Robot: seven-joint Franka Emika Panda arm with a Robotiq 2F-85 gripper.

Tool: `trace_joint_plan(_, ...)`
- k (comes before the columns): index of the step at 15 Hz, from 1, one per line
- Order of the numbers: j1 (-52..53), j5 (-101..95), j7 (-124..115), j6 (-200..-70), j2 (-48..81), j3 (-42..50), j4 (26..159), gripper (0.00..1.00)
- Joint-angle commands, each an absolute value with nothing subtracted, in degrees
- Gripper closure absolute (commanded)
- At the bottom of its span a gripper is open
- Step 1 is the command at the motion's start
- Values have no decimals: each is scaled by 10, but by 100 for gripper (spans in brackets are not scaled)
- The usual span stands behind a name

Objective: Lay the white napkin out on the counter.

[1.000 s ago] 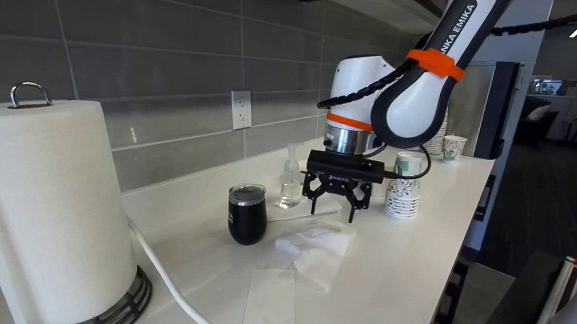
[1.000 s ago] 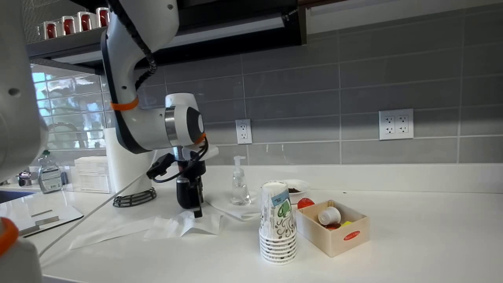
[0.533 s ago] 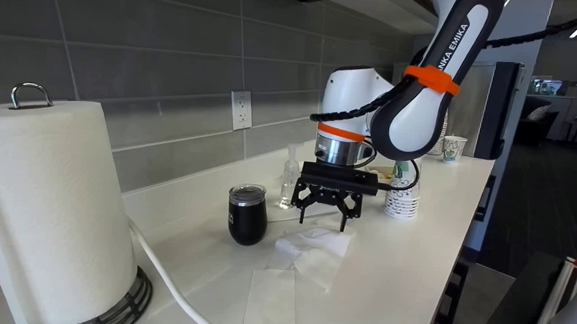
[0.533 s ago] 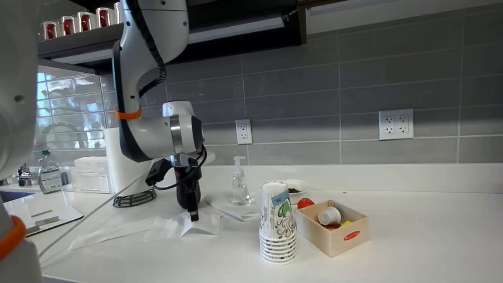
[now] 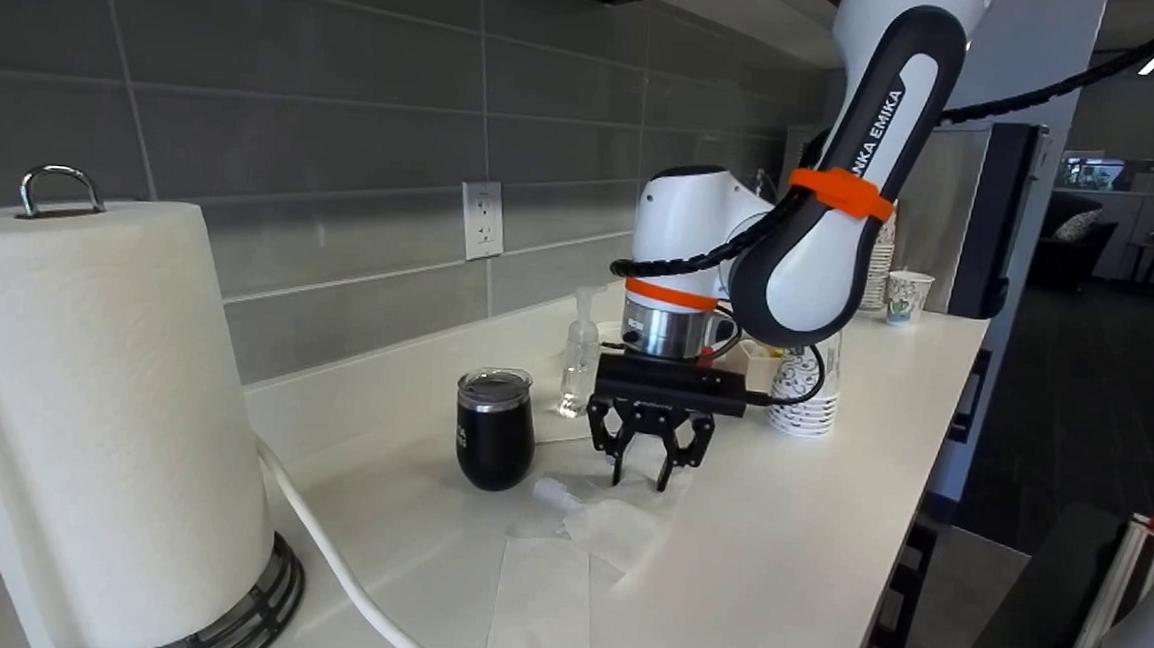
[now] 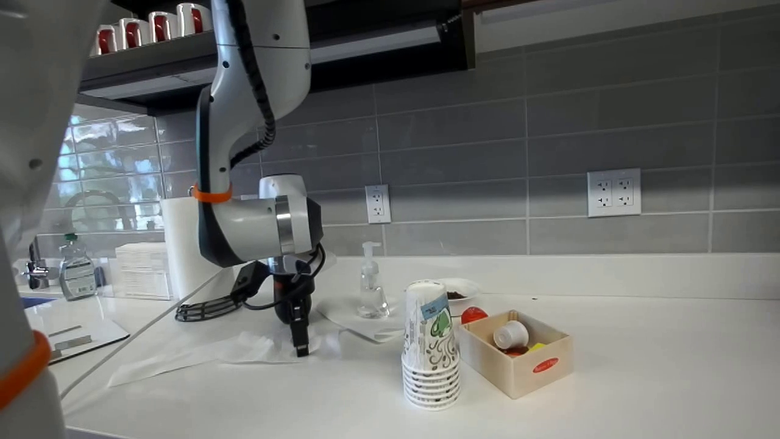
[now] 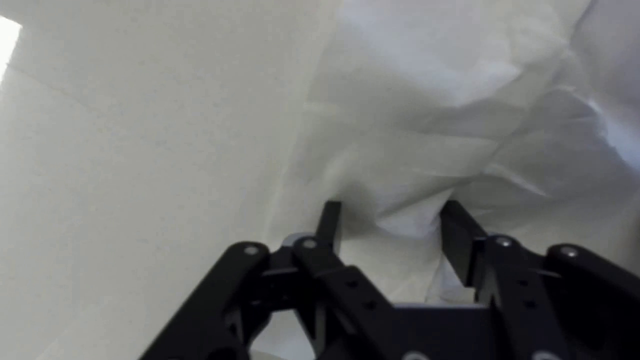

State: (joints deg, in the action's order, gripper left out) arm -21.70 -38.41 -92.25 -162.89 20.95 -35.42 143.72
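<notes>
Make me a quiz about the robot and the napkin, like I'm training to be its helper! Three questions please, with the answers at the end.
1. True or false: in the wrist view, the gripper is open rather than shut.

2. Pick one. The white napkin is:
A) perfectly smooth
B) creased
C) rolled into a ball

3. Fill in the colour: in an exterior view, the mug seen between the paper towel roll and the gripper has a ____ body.

Key: 1. True. 2. B. 3. Black.
</notes>
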Motion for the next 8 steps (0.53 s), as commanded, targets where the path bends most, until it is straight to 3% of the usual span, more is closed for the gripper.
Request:
trace_joint_plan(1,-190,-402,-940,-1633,239,-329,1415,24)
trace_joint_plan(2,-187,-399,-938,-1632,241,-327,1413,23)
trace_joint_plan(5,-196,-383,-920,-1633,240,-337,1419,3)
trace_joint_plan(6,-201,-376,-916,-1632,238,-343,1423,0)
trace_joint_plan(7,-117,-269,-834,-1657,211,-273,1438,0)
trace_joint_plan(8,-115,-239,-813,-1659,212,-274,1442,0)
